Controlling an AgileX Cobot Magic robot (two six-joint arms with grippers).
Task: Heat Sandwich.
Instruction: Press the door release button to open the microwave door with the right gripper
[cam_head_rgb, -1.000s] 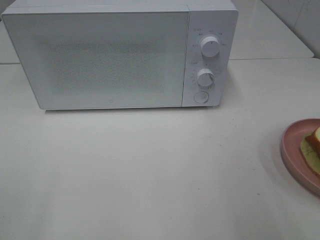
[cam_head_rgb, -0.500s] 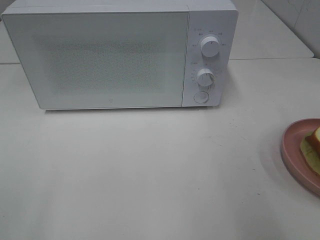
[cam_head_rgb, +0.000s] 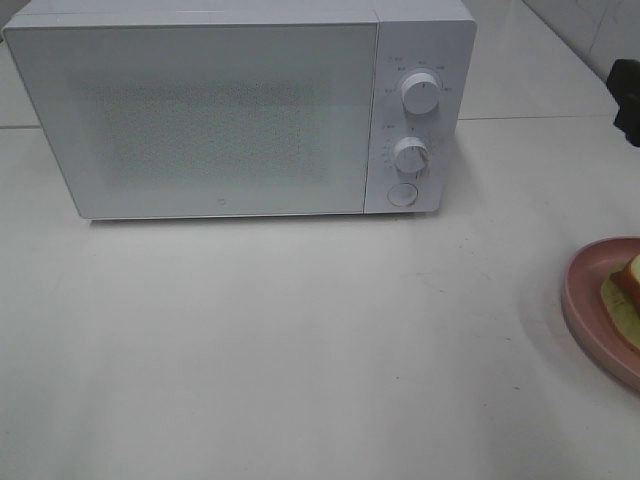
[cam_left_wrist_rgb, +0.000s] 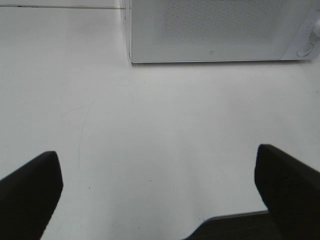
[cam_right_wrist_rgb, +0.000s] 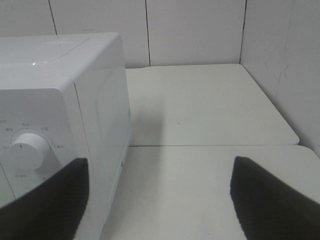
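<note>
On the pale table (cam_head_rgb: 300, 350), in the exterior high view, a white microwave (cam_head_rgb: 220, 110) stands at about 11 o'clock with its door (cam_head_rgb: 200, 120) shut. On its control panel, toward 1 o'clock, an upper knob (cam_head_rgb: 420, 92) sits above a lower knob (cam_head_rgb: 411, 156), and a round button (cam_head_rgb: 402, 194) sits under both. At 4 o'clock, cut by the frame's edge, lies a round pink plate (cam_head_rgb: 580, 300). The sandwich (cam_head_rgb: 625, 305) rests on it, showing a brown crust and a yellow-green filling; only part of it is in frame. It is well apart from the microwave. At 2 o'clock a dark piece of the right arm (cam_head_rgb: 627, 98) juts in from the edge, above the table and clear of the plate. The left gripper's fingers cannot be seen from this camera.

In the left wrist view, the left gripper (cam_left_wrist_rgb: 156, 157) has its two dark fingers (cam_left_wrist_rgb: 30, 195) spread wide, with nothing but bare table between them. Beyond the fingers is the lower front edge of the microwave, and the round button shows at its far corner. The sandwich is out of this view.

In the right wrist view, the right gripper (cam_right_wrist_rgb: 160, 162) also stands parted and holds nothing; its fingers (cam_right_wrist_rgb: 270, 200) frame bare table. One finger overlaps the microwave's panel in the picture, just below the upper knob, but I cannot tell whether it touches. The microwave's side wall faces the camera, and tiled walls (cam_right_wrist_rgb: 195, 30) close off the table behind it. The sandwich is out of this view too.
</note>
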